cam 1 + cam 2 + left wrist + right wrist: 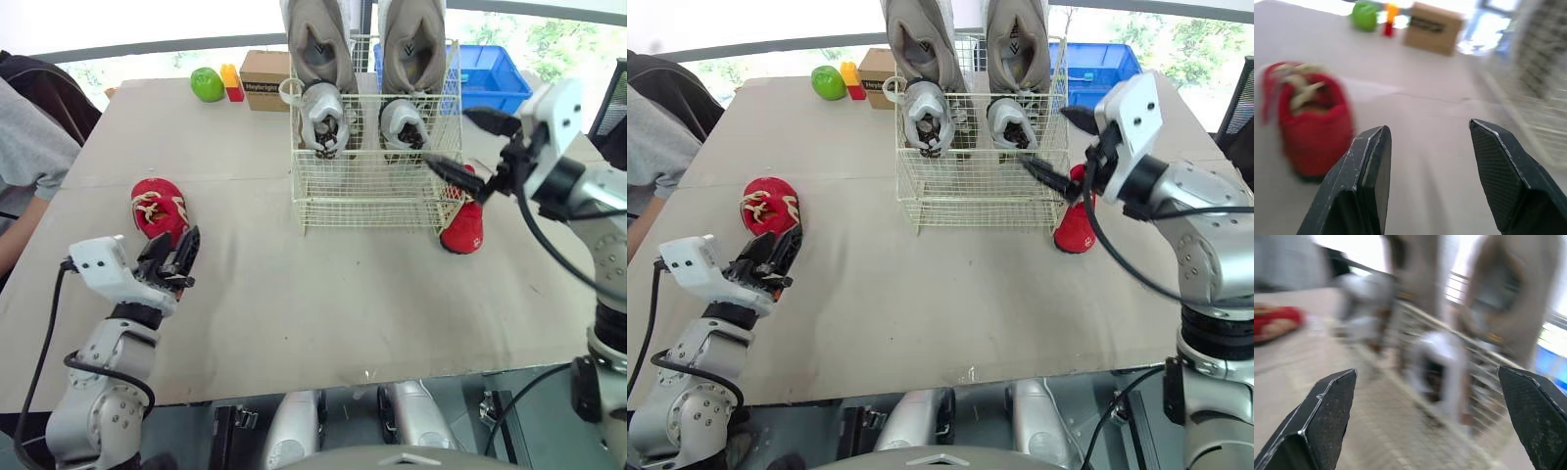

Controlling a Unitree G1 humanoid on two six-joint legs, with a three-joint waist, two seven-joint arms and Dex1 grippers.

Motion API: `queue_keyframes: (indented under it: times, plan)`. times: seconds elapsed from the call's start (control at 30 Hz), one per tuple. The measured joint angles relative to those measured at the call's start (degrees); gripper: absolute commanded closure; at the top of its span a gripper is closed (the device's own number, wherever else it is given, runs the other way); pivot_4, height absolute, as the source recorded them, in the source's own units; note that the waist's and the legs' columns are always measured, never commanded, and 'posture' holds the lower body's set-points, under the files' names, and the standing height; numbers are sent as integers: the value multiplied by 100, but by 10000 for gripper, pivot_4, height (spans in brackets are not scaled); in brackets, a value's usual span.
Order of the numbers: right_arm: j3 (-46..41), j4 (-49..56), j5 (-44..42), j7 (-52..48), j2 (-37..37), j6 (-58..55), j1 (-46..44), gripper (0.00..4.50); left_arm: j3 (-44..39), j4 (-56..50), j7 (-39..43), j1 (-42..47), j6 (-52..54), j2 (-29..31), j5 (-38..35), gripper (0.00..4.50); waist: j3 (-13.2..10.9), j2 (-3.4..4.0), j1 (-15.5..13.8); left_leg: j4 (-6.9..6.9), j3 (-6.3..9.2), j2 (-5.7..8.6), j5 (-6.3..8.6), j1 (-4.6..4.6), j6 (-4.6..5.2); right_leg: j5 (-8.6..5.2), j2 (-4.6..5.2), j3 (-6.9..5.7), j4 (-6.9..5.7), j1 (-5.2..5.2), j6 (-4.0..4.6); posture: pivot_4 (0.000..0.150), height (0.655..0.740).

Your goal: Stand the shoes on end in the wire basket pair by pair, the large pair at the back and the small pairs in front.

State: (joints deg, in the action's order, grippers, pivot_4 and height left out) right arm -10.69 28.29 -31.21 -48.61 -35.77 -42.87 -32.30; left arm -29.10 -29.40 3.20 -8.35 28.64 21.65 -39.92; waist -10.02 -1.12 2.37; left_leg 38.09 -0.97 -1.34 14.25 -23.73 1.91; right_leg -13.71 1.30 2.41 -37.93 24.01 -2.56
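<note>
Beige matte tabletop point(294, 294) bears a boxy white wire-grid basket point(372, 201).

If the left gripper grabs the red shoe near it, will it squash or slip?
Probably light: the red shoe is far smaller than the tan shoes. Its soft-looking laced upper may squash. Lying flat, it seems unlikely to roll.

This is looking like a robotics lab or test room: a wide work table point(245, 294) covered in plain beige sheeting is standing before a long bright window point(563, 44). Practice props are sitting along its far edge: a small brown cardboard box point(265, 78), a green apple-shaped toy point(207, 84) and a yellow-and-red block point(232, 82). A person in a grey sleeve point(22, 157) is sitting alongside.
</note>
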Motion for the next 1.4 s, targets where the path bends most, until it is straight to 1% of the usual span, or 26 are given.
queue_keyframes:
  times: [0.07, 0.17, 0.27, 0.37, 0.43, 0.47, 0.5, 0.63, 0.73, 0.87, 1.03, 1.17, 1.23, 1.27, 1.33, 1.4]
  plan:
    - [57, 288, -360, -342, -30, 85, 165, 476, -83, 14, -383, 59, 206, 36, 197, 17007, 0, -2, -4, 1, 2, -1, 0, -1, 0, 0, -2, -1, -1, 0, 0, 1500, 7400]
    - [322, 554, -627, -373, 164, 215, 229, 476, -136, 194, -706, 337, 485, 306, 511, 17007, 1, -5, -21, 13, 3, 0, 0, -3, -1, 0, -6, -2, -2, -2, 1, 1500, 7400]
    - [552, 671, -802, -309, 323, 316, 242, 476, -130, 498, -727, 775, 583, 704, 885, 17007, 1, -8, -51, 23, -1, 4, -1, -4, -2, 0, 0, 0, 1, -7, 2, 1500, 7400]
    - [589, 676, -935, -241, 315, 333, 251, 476, 32, 829, -637, 1123, 599, 773, 1082, 17007, 2, -9, -91, 23, -6, 13, 0, -4, -1, 0, 20, -1, 4, -9, 1, 1500, 7400]
    - [668, 672, -928, -225, 298, 416, 263, 0, 323, 1226, -529, 1316, 646, 762, 1188, 22126, 1, -12, -146, 22, -5, 12, 0, -6, -1, 0, 21, -2, 4, -8, 1, 1500, 7400]
    - [689, 670, -897, -223, 236, 462, 288, 0, 399, 1319, -428, 1426, 605, 751, 1256, 22752, 4, -13, -164, 19, -3, 11, 0, -2, -2, 0, 47, -5, 2, -8, 1, 1500, 7400]
    - [715, 667, -881, -223, 220, 476, 290, 0, 439, 1364, -371, 1456, 567, 732, 1281, 28504, 5, -11, -172, 18, -1, 11, 0, -2, -2, 0, 48, -7, 2, -8, 2, 1500, 7400]
    - [781, 667, -813, -201, 104, 562, 325, 0, 502, 1393, -83, 1498, 254, 417, 1275, 28504, 6, -12, -195, 21, 2, 12, -1, -2, -3, 0, 55, -10, 1, -12, 3, 1500, 7400]
    - [820, 655, -720, -94, 62, 583, 329, 0, 504, 1249, 75, 1384, 186, 356, 1271, 19569, 6, -14, -179, 21, 1, 12, -1, -4, -2, 0, 57, -8, 3, -12, 3, 1500, 7400]
    - [900, 649, -697, 7, 66, 618, 329, 0, 501, 1176, -62, 1359, 157, 220, 1419, 809, 6, -15, -178, 20, 5, 12, 0, -6, -2, 1, 57, -10, 3, -12, 3, 1500, 7400]
    - [996, 581, -686, 38, 66, 699, 327, 0, 644, 969, -336, 1384, 168, 106, 1751, 297, 6, -17, -178, 20, 3, 13, 0, -6, -2, 1, 57, -9, 3, -12, 2, 1500, 7400]
    - [1003, 469, -591, 37, 56, 768, 326, 0, 727, 1245, -689, 1387, 137, -195, 2178, 297, 6, -18, -178, 21, 4, 14, 0, -6, -2, 1, 56, -11, 3, -12, 2, 1500, 7400]
    - [1003, 469, -564, 41, 54, 804, 326, 0, 733, 1401, -768, 1388, 47, -349, 2298, 5398, 5, -20, -177, 21, 6, 13, 0, -7, -2, 1, 54, -14, 3, -12, 2, 1500, 7400]
    - [1003, 470, -556, 44, 53, 811, 326, 0, 732, 1436, -795, 1390, 5, -394, 2310, 8761, 5, -20, -177, 21, 6, 14, 0, -6, -2, 1, 54, -13, 3, -12, 1, 1500, 7400]
    - [1003, 474, -543, 50, 53, 814, 326, 0, 733, 1443, -833, 1406, -68, -508, 2354, 17967, 5, -21, -177, 21, 5, 13, 0, -6, -2, 2, 55, -12, 2, -12, 1, 1500, 7400]
    - [1003, 489, -529, 50, 38, 816, 327, 0, 727, 1443, -864, 1405, -115, -519, 2440, 28331, 6, -21, -168, 21, 5, 13, 0, -5, -2, 2, 54, -12, 1, -12, 1, 1500, 7400]
